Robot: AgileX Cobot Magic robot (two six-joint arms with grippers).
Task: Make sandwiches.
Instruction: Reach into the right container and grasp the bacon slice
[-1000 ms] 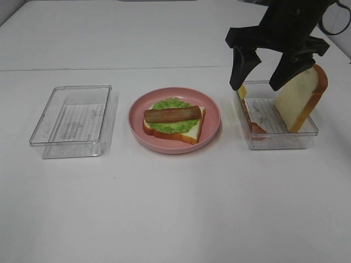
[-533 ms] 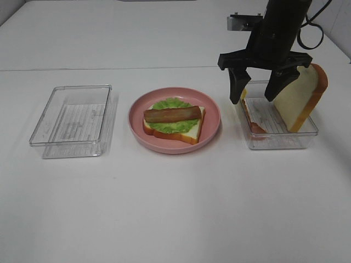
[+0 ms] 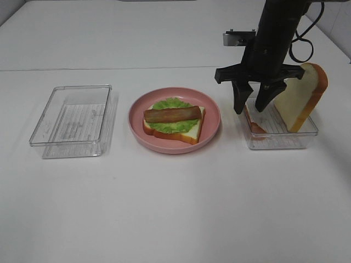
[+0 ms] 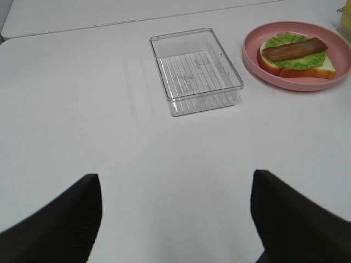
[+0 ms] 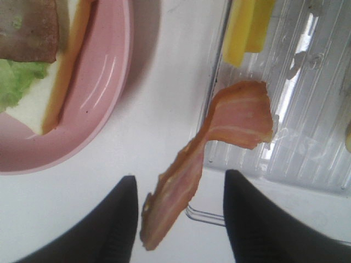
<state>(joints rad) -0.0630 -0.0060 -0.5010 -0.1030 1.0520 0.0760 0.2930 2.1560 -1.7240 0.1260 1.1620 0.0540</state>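
Observation:
On the pink plate (image 3: 211,129) lies an open sandwich (image 3: 173,120): one bread slice, green lettuce, and a brown bacon strip on top; it also shows in the left wrist view (image 4: 296,55). My right gripper (image 3: 248,109) is open, pointing down over the left end of the right clear tray (image 3: 285,139). In the right wrist view a bacon strip (image 5: 219,148) drapes over the tray's wall, between the spread fingers (image 5: 109,224). Yellow cheese (image 5: 247,27) lies in the tray. A bread slice (image 3: 301,98) leans upright at the tray's right. My left gripper (image 4: 175,219) is open, above bare table.
A clear plastic tray (image 3: 74,120) with nothing in it stands left of the plate; it also shows in the left wrist view (image 4: 194,71). The white table (image 3: 175,208) stretches wide in front. A cable hangs behind the right arm.
My right gripper has come down and shifted left, from above the tray to its left end by the bacon strip, and stays open. Nothing else moved.

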